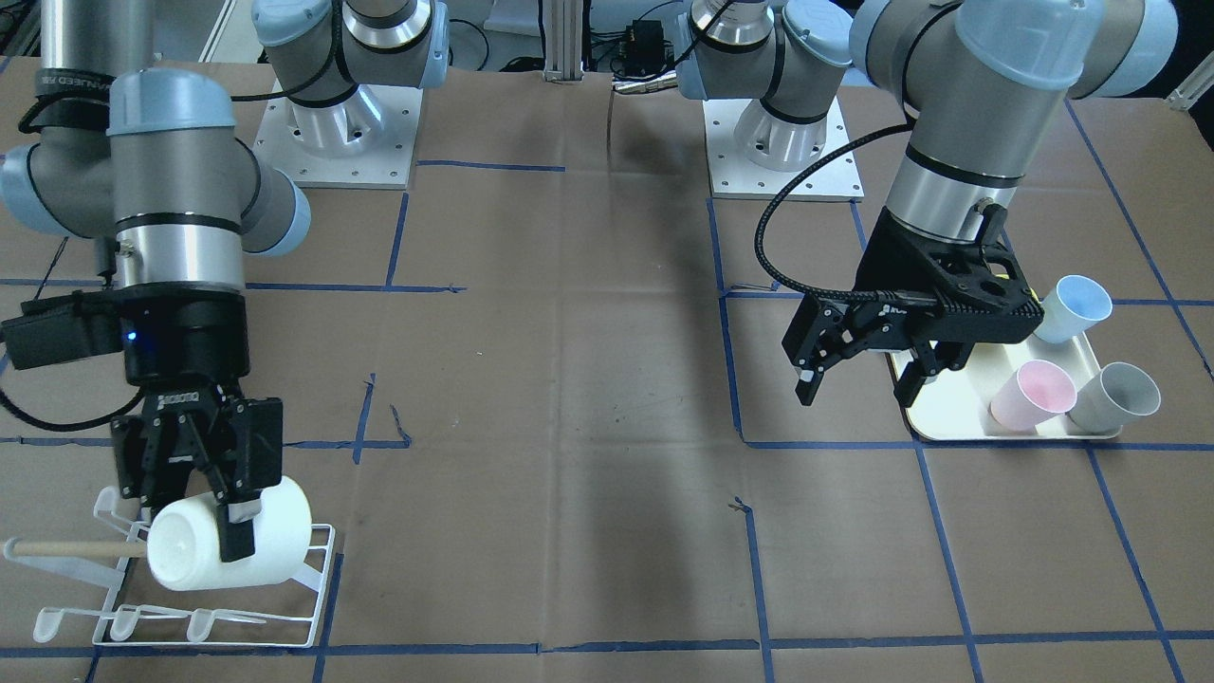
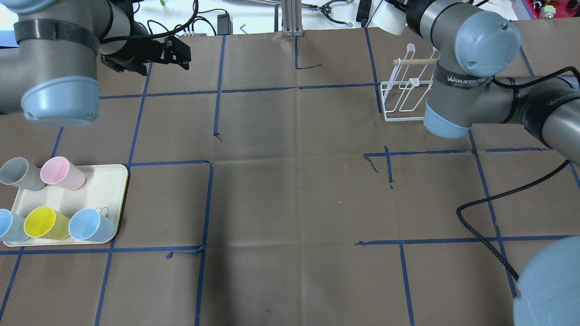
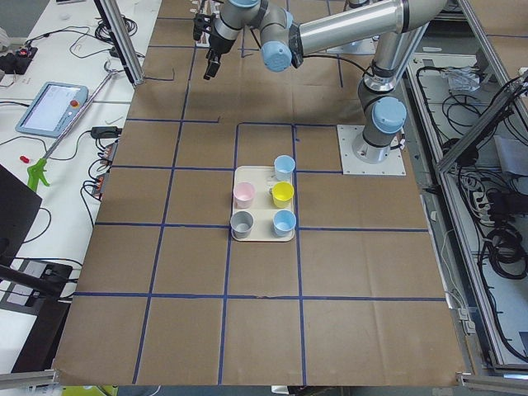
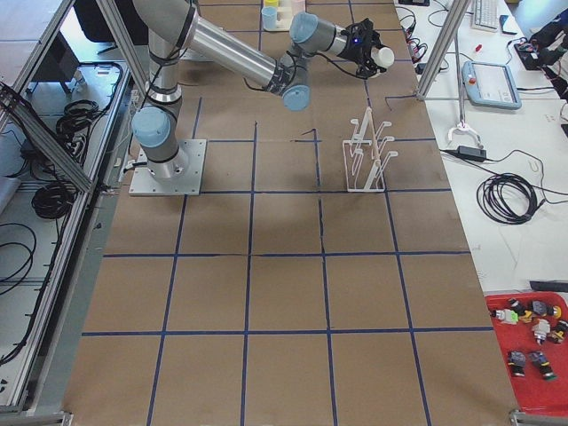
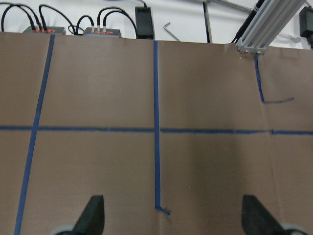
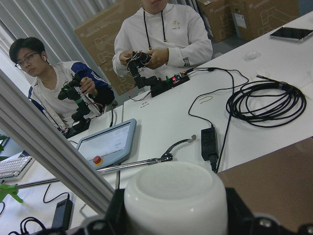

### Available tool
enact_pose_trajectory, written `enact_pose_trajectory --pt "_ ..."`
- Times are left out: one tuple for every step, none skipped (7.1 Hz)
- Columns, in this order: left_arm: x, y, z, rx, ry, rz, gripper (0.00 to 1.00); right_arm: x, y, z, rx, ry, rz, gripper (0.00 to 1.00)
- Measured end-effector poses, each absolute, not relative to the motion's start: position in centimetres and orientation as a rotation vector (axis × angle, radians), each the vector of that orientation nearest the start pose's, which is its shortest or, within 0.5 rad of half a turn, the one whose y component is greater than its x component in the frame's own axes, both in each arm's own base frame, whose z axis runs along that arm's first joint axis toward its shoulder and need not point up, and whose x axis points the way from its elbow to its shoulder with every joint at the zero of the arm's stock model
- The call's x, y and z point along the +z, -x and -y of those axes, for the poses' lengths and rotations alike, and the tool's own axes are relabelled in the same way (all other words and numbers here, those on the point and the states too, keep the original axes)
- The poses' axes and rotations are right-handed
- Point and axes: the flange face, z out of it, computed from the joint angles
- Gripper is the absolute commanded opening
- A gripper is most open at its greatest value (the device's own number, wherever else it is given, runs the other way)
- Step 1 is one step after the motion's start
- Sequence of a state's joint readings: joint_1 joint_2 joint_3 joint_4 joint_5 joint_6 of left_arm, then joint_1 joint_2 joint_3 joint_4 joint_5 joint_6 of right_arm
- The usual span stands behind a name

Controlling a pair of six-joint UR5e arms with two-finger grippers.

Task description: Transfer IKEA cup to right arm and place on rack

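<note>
My right gripper (image 1: 204, 517) is shut on a white cup (image 1: 270, 531). It holds the cup on its side well above the white wire rack (image 1: 318, 593) and out towards the operators' side of it, with the base towards the wooden rod (image 1: 66, 548). The cup does not touch the rack. In the right wrist view the cup's base (image 6: 176, 196) fills the gap between the fingers. The cup (image 4: 383, 57) and rack (image 4: 368, 155) also show in the exterior right view. My left gripper (image 1: 858, 375) is open and empty beside the cream tray (image 1: 948, 417); its fingertips (image 5: 93, 215) stand wide apart over bare table.
The cream tray (image 2: 104, 181) holds a grey cup (image 2: 16, 174), a pink cup (image 2: 61, 173), a yellow cup (image 2: 43, 222) and two blue cups (image 2: 88, 225). Two operators (image 6: 161, 39) sit past the table's far edge. A black cable (image 2: 480, 226) trails from the right arm.
</note>
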State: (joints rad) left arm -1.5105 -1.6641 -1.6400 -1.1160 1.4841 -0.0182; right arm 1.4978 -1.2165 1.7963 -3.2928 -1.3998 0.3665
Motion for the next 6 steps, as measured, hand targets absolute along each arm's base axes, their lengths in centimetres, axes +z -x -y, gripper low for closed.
enact_pose_trajectory --pt "47.9 11.1 54.8 -0.269 0.132 -3.195 1.00 38.9 -9.3 63.0 -1.587 -0.319 -2.396 0.19" --pt "50.0 11.0 53.6 -0.107 0.151 -3.182 1.00 37.8 -8.5 64.4 -1.676 -0.244 -2.395 0.19" --pt "51.2 10.9 52.5 -0.008 0.164 -3.161 1.00 36.7 -7.9 65.8 -1.759 -0.176 -2.388 0.18" --pt "51.8 10.8 51.7 0.034 0.167 -3.150 1.00 35.5 -7.4 66.6 -1.819 -0.130 -2.379 0.18" --pt "51.9 10.7 51.1 0.054 0.166 -3.145 1.00 34.4 -7.1 66.8 -1.836 -0.111 -2.381 0.17" --pt "51.7 10.3 50.5 0.070 0.148 -3.132 1.00 33.3 -6.9 66.5 -1.823 -0.108 -2.398 0.17"
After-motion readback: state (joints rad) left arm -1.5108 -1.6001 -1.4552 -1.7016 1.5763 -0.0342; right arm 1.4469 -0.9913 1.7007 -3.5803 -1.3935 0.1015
